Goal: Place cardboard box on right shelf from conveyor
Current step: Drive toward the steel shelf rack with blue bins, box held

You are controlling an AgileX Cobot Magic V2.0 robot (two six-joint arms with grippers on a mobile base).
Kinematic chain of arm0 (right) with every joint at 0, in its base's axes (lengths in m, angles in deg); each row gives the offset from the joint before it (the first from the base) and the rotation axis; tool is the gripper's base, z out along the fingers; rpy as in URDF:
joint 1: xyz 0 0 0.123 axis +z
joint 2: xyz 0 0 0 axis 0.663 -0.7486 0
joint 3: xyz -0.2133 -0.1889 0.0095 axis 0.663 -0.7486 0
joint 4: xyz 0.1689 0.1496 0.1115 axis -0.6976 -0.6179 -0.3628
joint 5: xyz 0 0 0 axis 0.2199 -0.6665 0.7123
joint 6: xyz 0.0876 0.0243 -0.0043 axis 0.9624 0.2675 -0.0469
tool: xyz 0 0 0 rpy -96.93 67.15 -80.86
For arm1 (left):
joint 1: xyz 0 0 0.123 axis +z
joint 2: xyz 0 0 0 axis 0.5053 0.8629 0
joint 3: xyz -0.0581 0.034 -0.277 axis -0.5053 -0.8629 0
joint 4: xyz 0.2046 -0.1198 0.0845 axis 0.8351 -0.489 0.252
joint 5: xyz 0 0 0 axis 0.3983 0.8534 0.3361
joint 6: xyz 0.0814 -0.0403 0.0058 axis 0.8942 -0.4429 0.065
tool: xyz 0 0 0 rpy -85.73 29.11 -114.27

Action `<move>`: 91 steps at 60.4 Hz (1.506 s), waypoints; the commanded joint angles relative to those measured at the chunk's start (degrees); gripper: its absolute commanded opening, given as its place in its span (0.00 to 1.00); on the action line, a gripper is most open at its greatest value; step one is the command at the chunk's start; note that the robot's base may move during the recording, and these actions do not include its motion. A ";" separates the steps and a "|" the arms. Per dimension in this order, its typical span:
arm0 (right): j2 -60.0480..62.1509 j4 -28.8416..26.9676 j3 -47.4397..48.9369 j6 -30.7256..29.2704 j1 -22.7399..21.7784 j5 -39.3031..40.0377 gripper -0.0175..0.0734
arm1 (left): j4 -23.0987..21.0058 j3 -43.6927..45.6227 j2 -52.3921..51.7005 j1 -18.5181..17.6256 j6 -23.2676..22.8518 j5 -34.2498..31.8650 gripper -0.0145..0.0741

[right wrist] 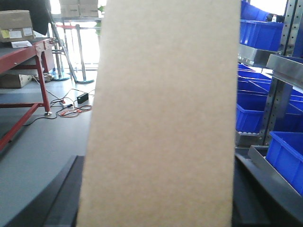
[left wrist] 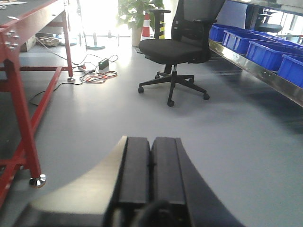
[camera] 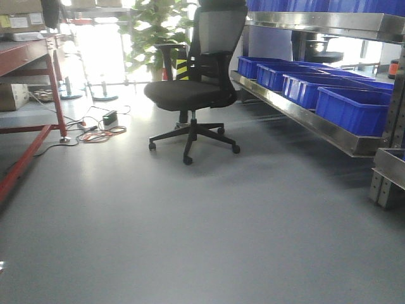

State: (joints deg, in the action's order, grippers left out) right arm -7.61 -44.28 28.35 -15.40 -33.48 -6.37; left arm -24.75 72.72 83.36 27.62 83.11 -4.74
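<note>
The right hand gripped the cardboard box, dark fingers flanking its sides. The box hung in the air, off the conveyor and not yet on the shelf. The left hand was clenched on nothing. The likeliest trouble, I judged, was the long box catching the shelf's front edge or knocking the blue bins that crowded the tiers (the box blocked most of the right wrist's view). Its ends were cut off, the fingers' contact with it was hidden, and the front view showed neither arm.
</note>
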 commanded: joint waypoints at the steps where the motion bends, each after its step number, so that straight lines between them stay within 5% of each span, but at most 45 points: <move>1: -1.11 0.63 1.43 -0.55 -0.24 6.04 0.38 | -0.34 -0.59 -0.87 -0.21 0.02 -5.06 0.03; 91: -1.11 0.63 1.43 -0.55 -0.24 6.04 0.38 | -0.34 -0.59 -0.87 -0.21 0.02 -5.06 0.03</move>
State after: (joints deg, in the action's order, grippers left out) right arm -7.61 -44.28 28.35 -15.40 -33.48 -6.37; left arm -24.75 72.72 83.36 27.62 83.11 -4.74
